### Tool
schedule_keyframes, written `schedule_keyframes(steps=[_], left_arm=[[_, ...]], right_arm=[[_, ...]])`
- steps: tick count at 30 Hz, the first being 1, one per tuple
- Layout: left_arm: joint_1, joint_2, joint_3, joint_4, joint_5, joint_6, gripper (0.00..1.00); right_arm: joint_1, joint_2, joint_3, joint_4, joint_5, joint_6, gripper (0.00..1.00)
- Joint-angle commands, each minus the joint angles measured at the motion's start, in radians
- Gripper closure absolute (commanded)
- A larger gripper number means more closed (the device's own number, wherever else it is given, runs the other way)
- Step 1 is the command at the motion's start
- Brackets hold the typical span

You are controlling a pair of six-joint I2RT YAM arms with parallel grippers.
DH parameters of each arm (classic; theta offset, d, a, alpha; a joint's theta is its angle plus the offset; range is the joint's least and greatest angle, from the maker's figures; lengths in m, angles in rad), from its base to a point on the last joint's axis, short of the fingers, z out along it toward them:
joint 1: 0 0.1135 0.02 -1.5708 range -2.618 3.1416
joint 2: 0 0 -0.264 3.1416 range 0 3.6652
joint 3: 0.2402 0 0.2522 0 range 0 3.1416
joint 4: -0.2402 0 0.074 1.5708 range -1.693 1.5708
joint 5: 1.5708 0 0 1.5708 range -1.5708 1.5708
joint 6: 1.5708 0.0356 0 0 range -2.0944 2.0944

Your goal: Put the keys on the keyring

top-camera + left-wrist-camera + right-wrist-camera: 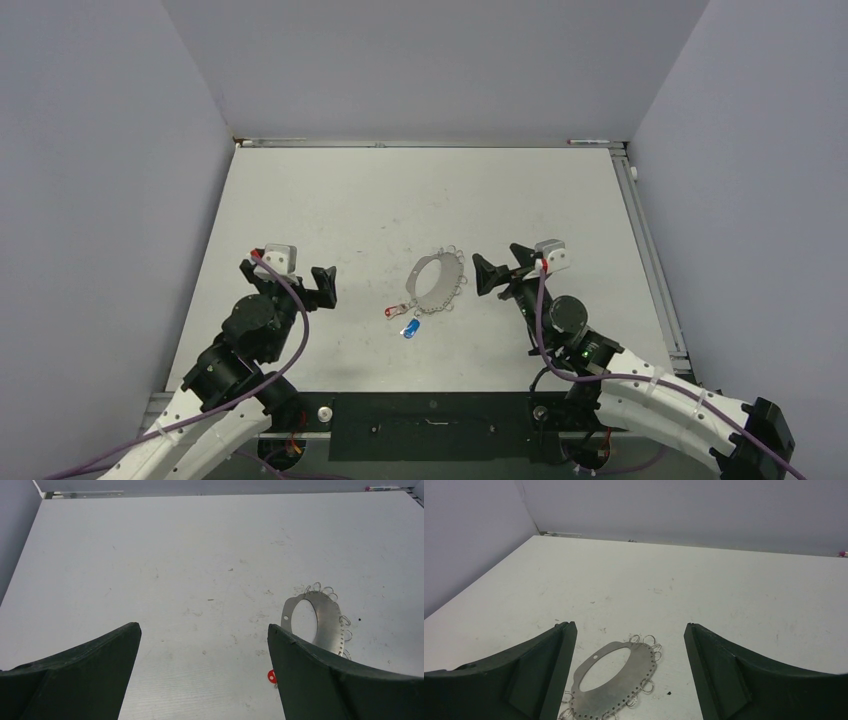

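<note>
Top external: both arms are parked either side of the work, nothing picked up yet. Left gripper [326, 287] is wide open and empty, well left of the parts. Right gripper [480, 276] is also wide open and empty, just right of the keyring [437, 280].

Keyring lies flat mid-table [400, 200], with small wire loops along its rim. Red key [393, 311] sits by the ring's near-left end; can't tell if it touches the ring. Blue key [410, 329] is just nearer the arms than the red one, apart from the ring. Neither looks threaded.

Wrist views agree:
- Left wrist has the ring off to the right, with the red head peeking past the right finger.
- Right wrist has the ring low between its fingers, no keys visible.

Step, my read: pre-grasp, first key not taken.

Next move probably needs:
- Left arm onto a key, since it's on that side. The keys are tiny and flat on the table, so fingertips must come down low, centred and far narrower than now.
- Right arm to pin or lift the ring so a loop is presented.

Risk: fingers nudging the key away, or sliding the ring.
</note>
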Motion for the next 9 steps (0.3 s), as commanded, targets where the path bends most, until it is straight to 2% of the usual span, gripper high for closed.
schedule_keyframes(steps=[1,5,9], left_arm=[[0.01,-0.001,0.007,0.032,0.027,-0.002,0.04],[0.011,-0.002,0.006,0.032,0.025,-0.002,0.04],[0.017,-0.007,0.004,0.035,0.028,-0.002,0.04]], right_arm=[[-0.002,0.0,0.041,0.059,-0.025,-0.003,0.18],[-0.002,-0.02,0.028,0.101,-0.087,-0.009,0.19],[-0.001,-0.036,0.029,0.093,0.006,0.009,0.14]])
